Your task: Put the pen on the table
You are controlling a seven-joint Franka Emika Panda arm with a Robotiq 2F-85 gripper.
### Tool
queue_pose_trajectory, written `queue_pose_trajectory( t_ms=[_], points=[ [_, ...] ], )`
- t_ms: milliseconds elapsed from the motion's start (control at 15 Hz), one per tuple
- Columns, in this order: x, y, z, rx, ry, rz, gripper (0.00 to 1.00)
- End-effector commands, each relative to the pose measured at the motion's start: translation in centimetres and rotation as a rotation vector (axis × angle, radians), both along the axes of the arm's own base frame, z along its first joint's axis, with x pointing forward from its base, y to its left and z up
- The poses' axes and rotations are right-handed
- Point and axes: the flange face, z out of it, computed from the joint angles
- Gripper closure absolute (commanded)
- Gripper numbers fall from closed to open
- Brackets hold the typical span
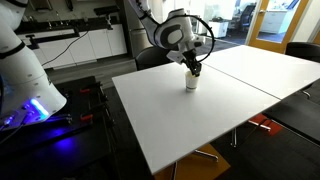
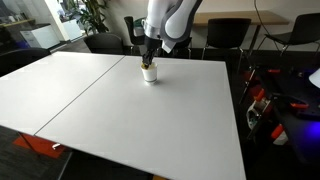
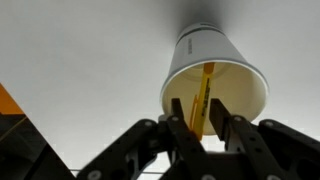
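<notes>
Treat the table (image 3: pixel 80 60) under the cup (image 3: pixel 215 60) as a smooth, matt white surface with no visible grain. The cup looks like paper: matt white outside, pale cream inside, with a thin rolled rim. Inside the cup, the pen (image 3: pixel 203 85) has a smooth yellowish-tan surface with a slight sheen; its material cannot be determined. Above the cup, the gripper (image 3: pixel 203 110) has matt black fingers (image 3: pixel 178 125), either hard plastic or coated metal.

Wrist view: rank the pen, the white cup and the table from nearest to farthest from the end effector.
1. pen: in line between the end effector fingers.
2. white cup: around the pen.
3. table: beneath the cup, farthest.
</notes>
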Motion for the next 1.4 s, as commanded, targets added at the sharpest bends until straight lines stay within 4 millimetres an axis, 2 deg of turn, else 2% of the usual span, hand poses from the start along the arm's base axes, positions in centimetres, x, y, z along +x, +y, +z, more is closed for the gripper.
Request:
queue_pose_trajectory(
  t_ms=[0, 867, 933, 1000, 1133, 1267, 1333],
  points=[
    [0.4, -0.1, -0.1, 0.014, -0.024, -0.014, 0.64],
    [1.9, 0.3, -0.5, 0.021, -0.045, -0.014, 0.63],
    [2.0, 0.3, -0.6, 0.022, -0.043, -0.014, 0.66],
    [2.1, 0.3, -0.7, 0.021, -0.043, -0.014, 0.78],
    [2.4, 0.4, -0.9, 0.020, -0.044, -0.013, 0.83],
    [2.6, 0.4, -1.0, 0.019, -0.044, -0.012, 1.00],
    [2.8, 0.4, -1.0, 0.018, -0.048, -0.010, 0.96]
  ],
)
